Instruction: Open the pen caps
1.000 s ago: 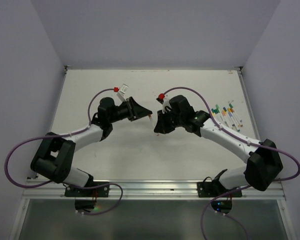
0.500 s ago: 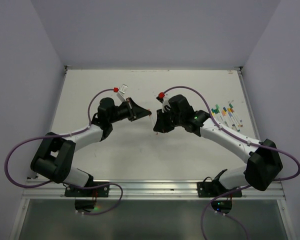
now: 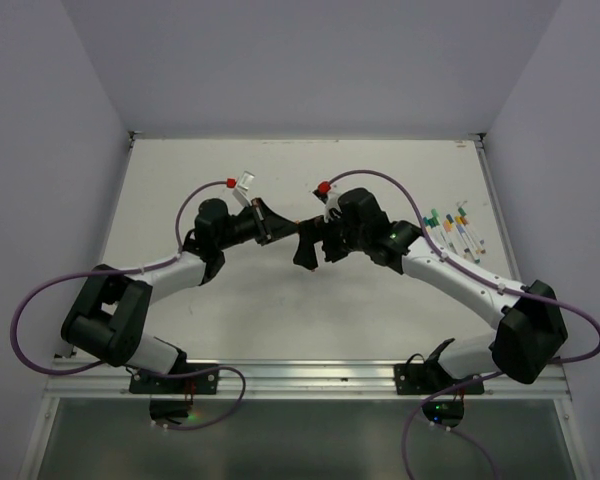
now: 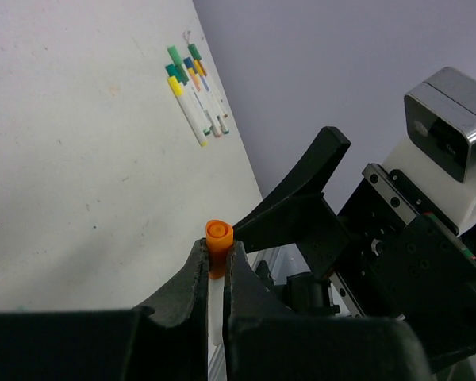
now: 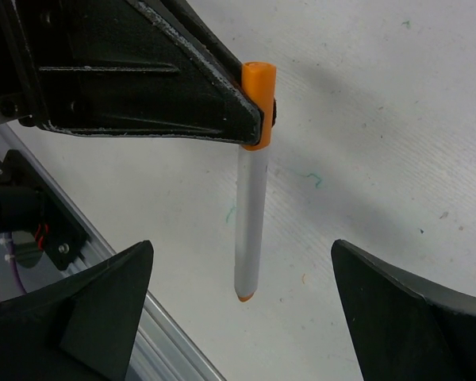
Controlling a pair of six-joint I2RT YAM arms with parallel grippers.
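Soft, even light keeps the white surface (image 3: pixel 230 300) bright, with no glare and only faint, diffuse shadows. In the right wrist view, the dark fingers (image 5: pixel 71 317) at 7 and 5 o'clock look slightly soft-edged.

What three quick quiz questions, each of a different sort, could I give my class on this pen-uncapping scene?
1. True or false: the left tool is shut on the orange cap of a pen.
2. Multiple choice: the right tool is A) shut on the white barrel; B) open, not gripping the barrel; C) out of every view.
3. Fill in: the other pens lie in a group on the table towards the robot's ___ side.

Key: 1 true; 2 B; 3 right.
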